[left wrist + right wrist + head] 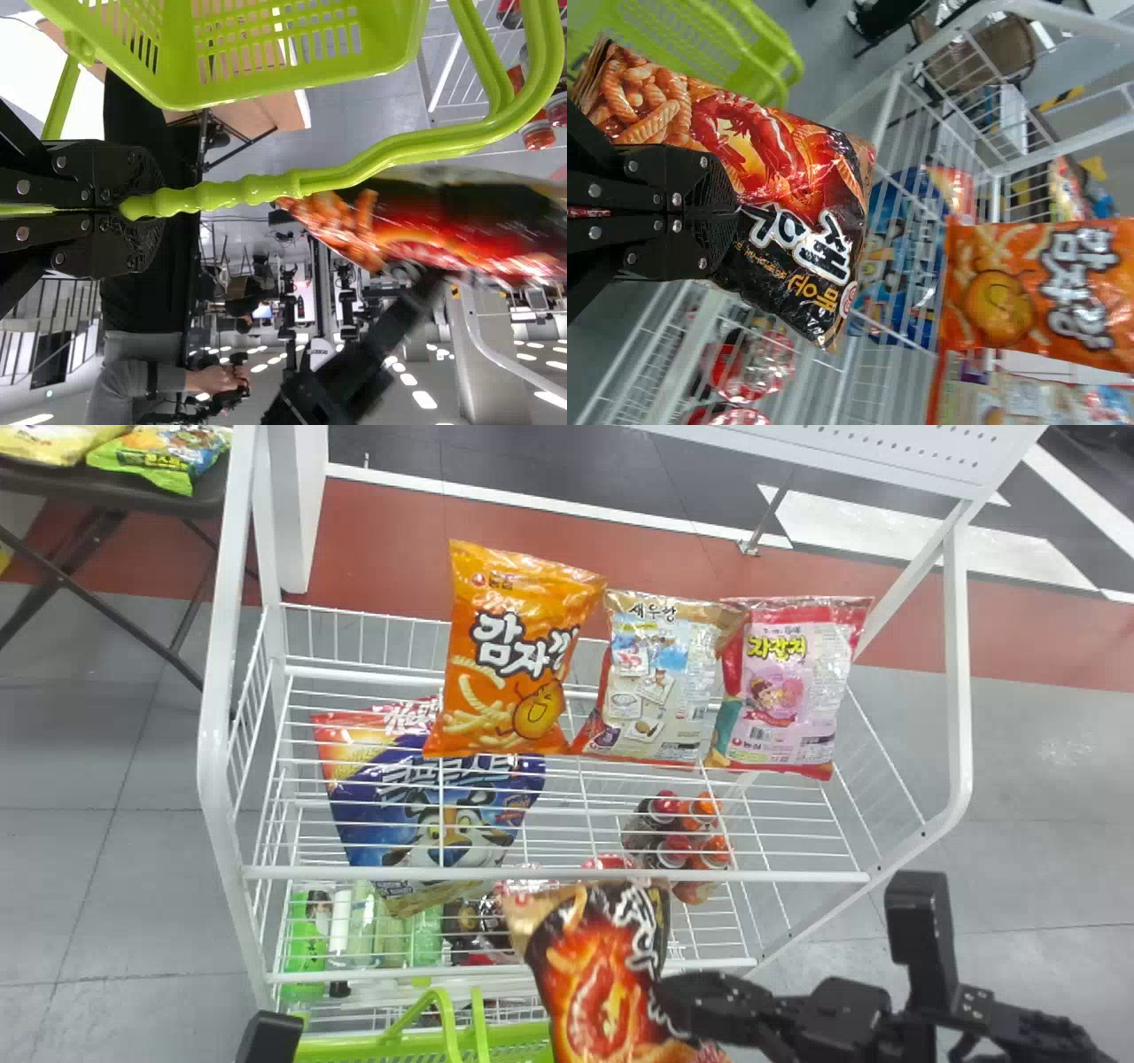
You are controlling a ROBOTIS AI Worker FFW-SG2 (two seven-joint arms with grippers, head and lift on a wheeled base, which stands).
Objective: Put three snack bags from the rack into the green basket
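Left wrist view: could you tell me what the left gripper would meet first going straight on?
Beyond the green handle held by the left gripper, probably the red-and-black snack bag, though depth is unclear.

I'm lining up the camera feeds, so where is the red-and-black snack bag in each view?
Head view: snack bag at lower middle.
Left wrist view: partly behind the basket handle.
Right wrist view: pinched in the right gripper.
Shared landmark: green basket.

Held red snack bag [592, 974] tilts near green basket [354, 1047]; three bags [660, 691] stand racked.
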